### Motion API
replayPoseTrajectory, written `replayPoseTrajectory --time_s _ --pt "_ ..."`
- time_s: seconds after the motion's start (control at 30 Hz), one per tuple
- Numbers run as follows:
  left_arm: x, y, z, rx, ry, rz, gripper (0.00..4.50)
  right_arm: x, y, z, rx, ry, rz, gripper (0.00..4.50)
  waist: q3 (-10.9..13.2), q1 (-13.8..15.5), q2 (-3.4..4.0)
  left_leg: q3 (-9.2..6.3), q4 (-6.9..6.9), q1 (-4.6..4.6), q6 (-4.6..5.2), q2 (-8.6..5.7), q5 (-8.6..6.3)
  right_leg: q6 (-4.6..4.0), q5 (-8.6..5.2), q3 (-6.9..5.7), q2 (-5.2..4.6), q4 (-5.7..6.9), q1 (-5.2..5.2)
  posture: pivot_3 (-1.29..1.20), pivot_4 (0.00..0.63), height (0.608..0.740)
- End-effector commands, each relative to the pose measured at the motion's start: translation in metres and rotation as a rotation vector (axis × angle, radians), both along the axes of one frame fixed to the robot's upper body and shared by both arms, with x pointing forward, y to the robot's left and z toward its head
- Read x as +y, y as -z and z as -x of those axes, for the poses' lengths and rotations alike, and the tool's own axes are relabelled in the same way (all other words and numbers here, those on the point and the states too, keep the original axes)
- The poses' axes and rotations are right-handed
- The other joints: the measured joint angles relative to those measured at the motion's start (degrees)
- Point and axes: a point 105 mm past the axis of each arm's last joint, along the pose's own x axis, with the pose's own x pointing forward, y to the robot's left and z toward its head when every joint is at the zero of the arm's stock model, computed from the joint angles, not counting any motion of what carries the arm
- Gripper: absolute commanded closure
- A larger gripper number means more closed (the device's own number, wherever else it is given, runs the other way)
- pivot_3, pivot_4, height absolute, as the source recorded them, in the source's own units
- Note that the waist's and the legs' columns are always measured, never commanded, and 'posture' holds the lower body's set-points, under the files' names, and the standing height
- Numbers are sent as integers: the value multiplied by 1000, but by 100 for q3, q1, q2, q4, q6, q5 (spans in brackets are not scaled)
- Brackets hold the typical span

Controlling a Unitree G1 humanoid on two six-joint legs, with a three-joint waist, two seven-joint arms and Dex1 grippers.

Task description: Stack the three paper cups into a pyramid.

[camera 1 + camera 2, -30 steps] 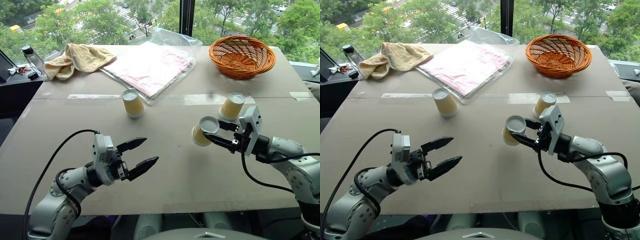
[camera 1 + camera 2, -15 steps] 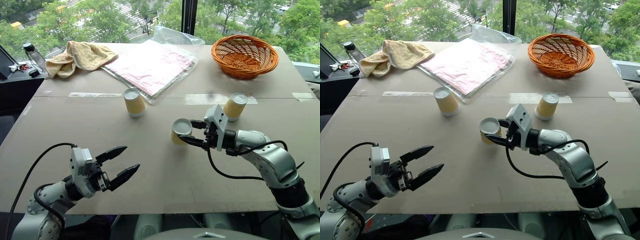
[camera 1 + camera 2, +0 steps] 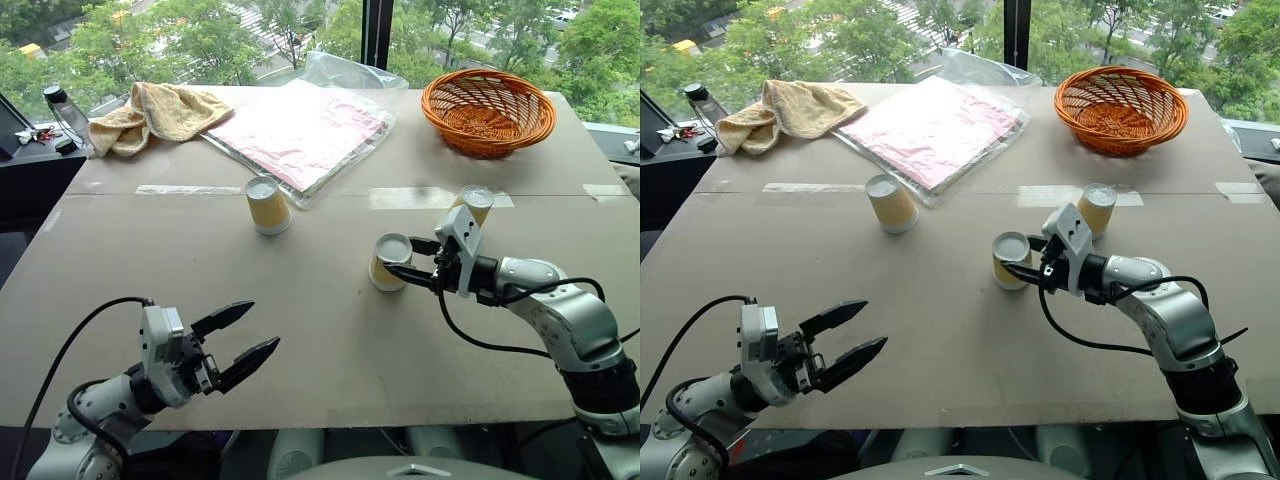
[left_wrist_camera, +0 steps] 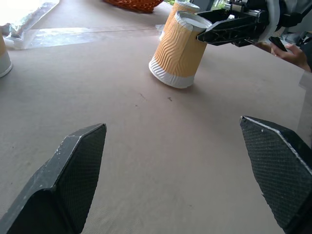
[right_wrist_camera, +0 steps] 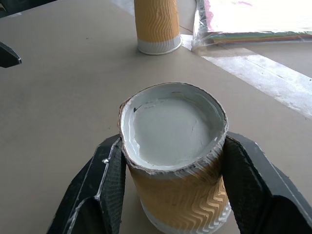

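While the cup in the right end effector sits tilted, upside down with its wide rim touching the bench on one edge only, the step in hand looks like setting it down as a base cup. To do that well, the arm should level the cup so the whole rim lands flat, then let go without nudging it sideways. It should stand close enough to a second base cup that a third can bridge both upturned bottoms. A crooked or hasty release would likely tip such a light paper cup.

The held cup is clamped between the two black fingers near its upturned white bottom, one finger on each side, as the right wrist view shows. It lies toward the middle of the bench, in front of the right arm.

A second cup stands upside down just behind the right end effector, partly hidden by it. The third cup stands upside down well apart to the left, touching or just beside the edge of a pink plastic-wrapped packet.

The left end effector hovers with its fingers spread wide and empty near the bench's front edge, well apart from every cup. An orange basket and a yellow towel rest at the far side.
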Motion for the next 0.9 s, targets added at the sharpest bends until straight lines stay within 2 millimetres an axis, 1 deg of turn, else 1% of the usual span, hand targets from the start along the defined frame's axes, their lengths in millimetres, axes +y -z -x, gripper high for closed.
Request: replayPoseTrajectory --time_s 0.03,0.1,0.13,0.17,0.23,0.3,0.37,0.43,0.57,0.6,0.63,0.7,0.8,0.9 --pt "-2 -11 -2 -53 3 2 0 1 -7 3 -42 -14 0 2414 0 3 -1 1 1 -1 0 0 0 0 0 0 0 0 0 0 150 740" --pt "-1 -12 -5 -55 -2 5 0 2 -2 2 -10 -10 -14 2414 -1 8 -2 1 2 -2 0 0 0 0 0 0 0 0 0 0 150 740" --pt "0 -13 -6 -57 -7 7 0 3 2 2 8 -11 -18 1402 -2 9 -3 0 2 -2 0 0 0 0 0 0 0 0 0 0 150 740" --pt "1 -14 -10 -58 -24 13 0 3 6 2 14 -14 -11 1055 -2 10 -3 0 2 -1 0 0 0 1 0 0 0 0 0 0 150 740" --pt "4 -17 -17 -64 -59 25 0 1 8 1 -3 -4 0 54 -2 23 -3 -3 2 -1 0 0 0 1 0 -3 0 0 1 0 150 740" --pt "11 -21 -27 -77 -120 30 0 -3 -3 2 -60 -3 -27 54 -2 26 -3 -2 3 -4 0 -1 0 4 2 -3 0 0 1 0 150 740" --pt "21 -27 -44 -97 -197 18 0 -8 -24 7 -125 5 -109 54 -2 30 -2 -3 3 -4 0 -1 0 22 13 -3 -1 0 1 0 150 740" --pt "32 -30 -65 -99 -287 -28 0 -14 -39 17 -190 -20 -145 54 -2 66 -3 -10 4 -5 0 -1 0 23 13 -9 0 3 1 0 150 740" --pt "37 -40 -98 -109 -319 -83 0 -24 -54 40 -278 -67 -166 54 -8 58 -12 -18 5 -8 0 -2 0 24 13 -16 1 3 2 0 150 740" --pt "34 -43 -106 -115 -313 -95 0 -26 -55 48 -302 -87 -162 54 -9 46 -14 -17 6 -9 0 -3 0 24 13 -15 1 2 3 0 150 740" --pt "31 -46 -118 -122 -309 -118 0 -28 -58 56 -328 -105 -160 54 -8 51 -13 -18 6 -11 0 -3 0 25 14 -15 1 1 2 0 150 740" --pt "25 -51 -139 -132 -306 -139 0 -29 -62 67 -348 -119 -169 54 -8 63 -13 -19 6 -12 0 -5 0 25 14 -17 1 2 2 0 150 740" --pt "17 -56 -160 -147 -295 -160 0 -30 -64 73 -358 -102 -167 54 -11 19 -17 -20 9 -10 0 -5 1 26 15 -17 2 5 3 0 150 740" --pt "11 -54 -178 -148 -287 -194 0 -31 -62 78 -361 -66 -155 54 -11 9 -18 -18 8 -8 0 -5 1 26 15 -13 2 7 3 0 150 740"
